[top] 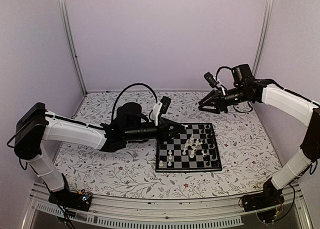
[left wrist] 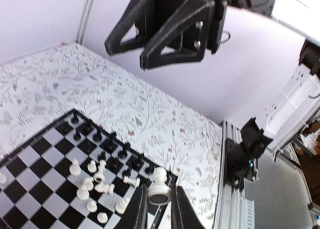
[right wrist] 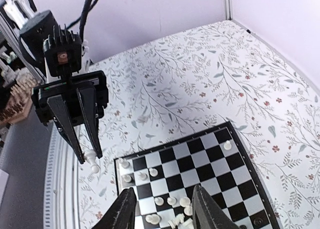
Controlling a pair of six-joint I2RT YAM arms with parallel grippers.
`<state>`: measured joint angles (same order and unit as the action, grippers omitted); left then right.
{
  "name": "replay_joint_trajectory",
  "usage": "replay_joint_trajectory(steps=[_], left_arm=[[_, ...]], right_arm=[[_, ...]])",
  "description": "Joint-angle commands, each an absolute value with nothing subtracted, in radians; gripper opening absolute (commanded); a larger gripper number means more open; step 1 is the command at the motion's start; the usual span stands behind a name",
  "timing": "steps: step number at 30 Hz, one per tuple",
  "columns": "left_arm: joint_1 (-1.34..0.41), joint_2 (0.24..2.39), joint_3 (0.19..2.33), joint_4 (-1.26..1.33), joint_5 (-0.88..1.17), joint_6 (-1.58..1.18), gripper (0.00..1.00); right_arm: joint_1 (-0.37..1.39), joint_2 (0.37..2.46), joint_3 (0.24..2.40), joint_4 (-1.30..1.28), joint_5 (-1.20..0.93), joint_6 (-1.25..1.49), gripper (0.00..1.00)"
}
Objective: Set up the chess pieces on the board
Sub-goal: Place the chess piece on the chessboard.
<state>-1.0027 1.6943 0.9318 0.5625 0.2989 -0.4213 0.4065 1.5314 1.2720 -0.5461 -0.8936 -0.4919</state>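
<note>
The board (top: 172, 156) lies on the floral table, right of centre. Black pieces (left wrist: 111, 150) stand in rows along one edge, and white pieces (left wrist: 94, 185) lie jumbled mid-board, a few standing at the other edge (right wrist: 131, 165). My left gripper (left wrist: 160, 201) is shut on a white pawn (left wrist: 159, 183), held above the board's corner; it also shows in the right wrist view (right wrist: 86, 151) and in the top view (top: 180, 129). My right gripper (right wrist: 162, 211) is open and empty, high above the board's far side (top: 204, 107).
The floral table surface (top: 125, 169) surrounds the board. The aluminium frame rail (left wrist: 235, 189) runs along the table's near edge. Pale lavender walls stand close on three sides. The right gripper hangs overhead in the left wrist view (left wrist: 165, 34).
</note>
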Motion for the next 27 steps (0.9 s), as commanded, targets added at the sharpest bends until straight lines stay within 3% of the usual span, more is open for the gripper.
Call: replay_joint_trajectory(steps=[1,7,18,24,27], left_arm=[[-1.015,1.653,0.895,0.792,0.138,-0.440,0.13],[-1.016,1.677,0.921,0.824,0.113,-0.432,0.14],[-1.019,1.727,0.964,0.844,0.132,-0.428,0.14],[-1.019,1.746,0.985,0.849,0.148,-0.427,0.14],[-1.020,1.753,0.991,0.850,0.149,-0.429,0.14]], right_arm=[[0.415,1.569,1.300,-0.425,-1.109,-0.200,0.43],[0.418,1.638,1.276,-0.325,-1.273,-0.007,0.49],[0.461,1.631,1.245,-0.259,-1.327,0.064,0.51],[0.468,1.647,1.247,-0.256,-1.335,0.069,0.48],[0.468,1.659,1.253,-0.254,-1.351,0.070,0.40]])
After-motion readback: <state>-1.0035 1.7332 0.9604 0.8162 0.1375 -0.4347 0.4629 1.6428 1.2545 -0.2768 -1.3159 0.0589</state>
